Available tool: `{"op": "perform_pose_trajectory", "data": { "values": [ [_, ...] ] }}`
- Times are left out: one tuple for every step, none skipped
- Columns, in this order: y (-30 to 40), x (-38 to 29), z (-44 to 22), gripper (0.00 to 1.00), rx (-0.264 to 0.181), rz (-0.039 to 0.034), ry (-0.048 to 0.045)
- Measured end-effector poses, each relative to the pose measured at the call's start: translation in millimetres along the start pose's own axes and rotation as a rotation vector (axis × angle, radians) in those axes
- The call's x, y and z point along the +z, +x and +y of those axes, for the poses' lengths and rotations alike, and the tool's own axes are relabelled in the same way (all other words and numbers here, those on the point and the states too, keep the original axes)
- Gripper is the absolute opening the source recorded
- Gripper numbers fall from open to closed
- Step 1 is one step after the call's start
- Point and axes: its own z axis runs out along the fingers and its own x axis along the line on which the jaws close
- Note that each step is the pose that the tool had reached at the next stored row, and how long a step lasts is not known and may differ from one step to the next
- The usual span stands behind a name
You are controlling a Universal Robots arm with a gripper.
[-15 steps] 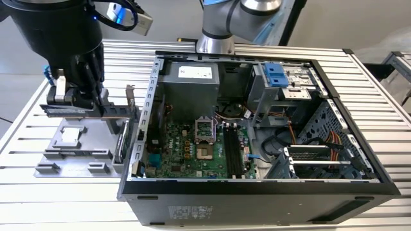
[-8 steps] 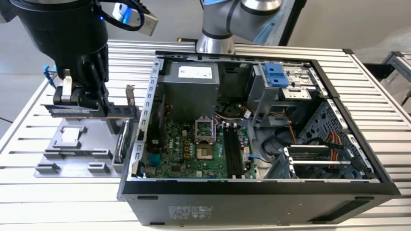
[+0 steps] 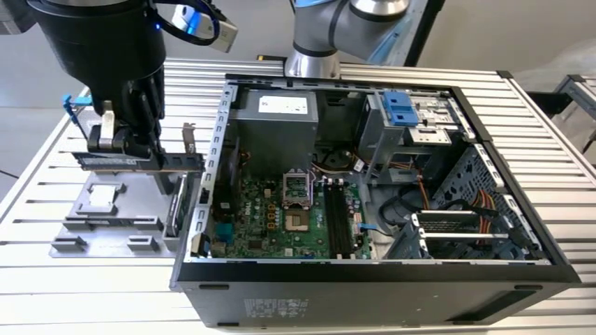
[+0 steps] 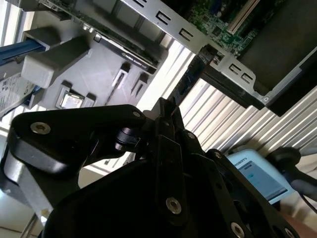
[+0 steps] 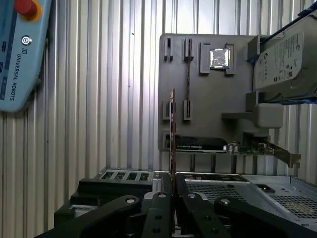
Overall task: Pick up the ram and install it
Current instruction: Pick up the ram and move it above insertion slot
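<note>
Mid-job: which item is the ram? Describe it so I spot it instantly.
Find the open computer case; on the exterior view's left of it lies a grey tray. Over that tray hangs the black pincer, shut on the ram, a thin dark strip held level. Unlike the silver hard drive and the bracketed card, it is the one piece in the pincer's grip.
</note>
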Motion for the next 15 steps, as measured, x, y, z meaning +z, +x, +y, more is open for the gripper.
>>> {"op": "perform_pose_trajectory", "data": {
  "values": [
    [0.0,0.0,-0.9,0.00,0.000,0.0001,-0.0001],
    [0.0,-0.1,-1.7,0.00,0.000,0.0003,-0.0002],
    [0.0,-0.1,-2.6,0.00,0.000,0.0004,-0.0002],
    [0.0,-0.2,-3.5,0.00,0.000,0.0006,-0.0004],
    [0.0,-0.2,-4.4,0.00,0.000,0.0005,-0.0004],
    [0.0,-0.2,-5.3,0.00,0.000,0.0007,-0.0005],
    [0.0,-0.3,-6.3,0.00,0.000,0.0008,-0.0006],
    [0.0,-0.3,-7.2,0.00,0.000,0.0008,-0.0006],
    [0.0,-0.4,-8.1,0.00,0.000,0.0009,-0.0007],
    [0.0,-0.4,-9.0,0.00,0.000,0.0009,-0.0008],
    [0.1,-0.4,-9.8,0.00,0.000,0.0010,-0.0009],
    [0.1,-0.5,-10.6,0.00,0.000,0.0010,-0.0009],
    [0.1,-0.5,-11.5,0.00,0.000,0.0011,-0.0010],
    [0.1,-0.6,-12.3,0.00,0.000,0.0013,-0.0011],
    [0.1,-0.6,-13.2,0.00,0.000,0.0013,-0.0011]
  ]
}}
